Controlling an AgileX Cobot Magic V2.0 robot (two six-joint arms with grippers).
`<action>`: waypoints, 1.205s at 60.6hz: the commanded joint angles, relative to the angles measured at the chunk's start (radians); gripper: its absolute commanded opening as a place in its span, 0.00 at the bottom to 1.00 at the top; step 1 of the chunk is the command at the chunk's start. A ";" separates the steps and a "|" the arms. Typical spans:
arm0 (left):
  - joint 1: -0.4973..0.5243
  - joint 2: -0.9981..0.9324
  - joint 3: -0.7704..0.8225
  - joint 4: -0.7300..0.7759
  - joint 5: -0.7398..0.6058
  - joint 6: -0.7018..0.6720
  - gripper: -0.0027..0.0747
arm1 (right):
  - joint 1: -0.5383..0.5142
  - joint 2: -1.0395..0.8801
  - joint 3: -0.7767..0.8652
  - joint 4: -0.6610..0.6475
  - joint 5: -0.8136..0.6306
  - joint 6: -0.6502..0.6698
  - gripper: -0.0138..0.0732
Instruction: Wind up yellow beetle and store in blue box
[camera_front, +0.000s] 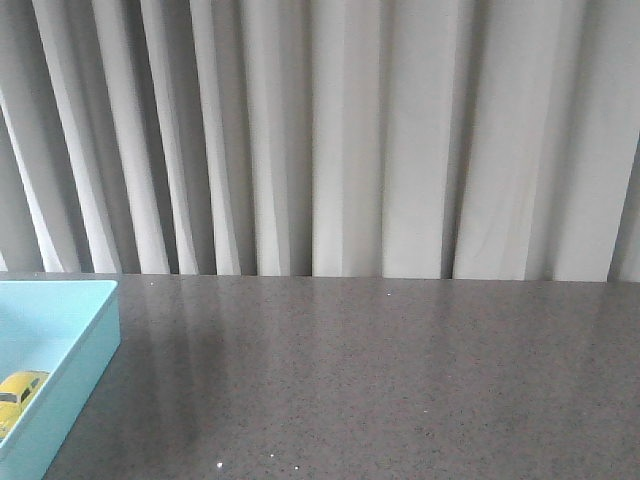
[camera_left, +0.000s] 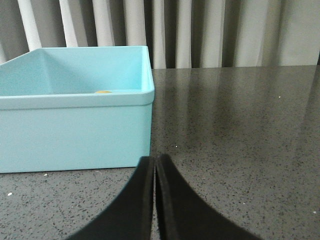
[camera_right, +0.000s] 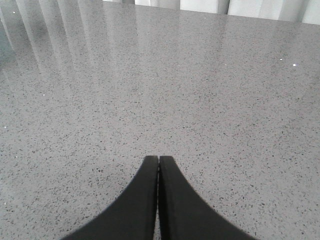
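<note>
Front view. A grey speckled table (camera_front: 380, 380) fills the lower half of the frame, with a pleated pale curtain (camera_front: 330, 130) behind it. The blue box (camera_front: 75, 375) enters at the lower left corner; the yellow beetle (camera_front: 18, 393) lies inside it, cut off by the left edge, so only part of its rounded body shows. Neither arm appears here.

Left wrist view. The left gripper (camera_left: 155, 172) sits at the lower centre with its two dark fingers pressed together, nothing between them, hovering just short of the box's near corner. The blue box occupies the left half of the frame; a small yellow sliver just above its front rim, centre left, is probably the top of the car, though too little shows to be sure.

Right wrist view. The right gripper (camera_right: 158, 170), lower centre, is likewise closed on nothing, over bare table, well apart from the box.

Handling, as judged. The car looks like a small rigid toy, likely light, with a smooth glossy shell that could slip. The flat flanks between the wheel arches offer the best hold; the domed roof is poorer. With the car already in the box and both claws empty, the task appears essentially complete, though whether it was wound cannot be told.
</note>
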 joint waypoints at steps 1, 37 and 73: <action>-0.008 0.004 -0.007 -0.008 -0.067 -0.009 0.03 | -0.005 0.006 -0.026 0.013 -0.065 -0.005 0.15; -0.008 0.004 -0.007 -0.008 -0.067 -0.009 0.03 | -0.005 0.006 -0.026 0.013 -0.065 -0.005 0.15; -0.008 0.005 -0.007 -0.008 -0.067 -0.009 0.03 | -0.005 -0.401 0.431 -0.020 -0.367 0.143 0.15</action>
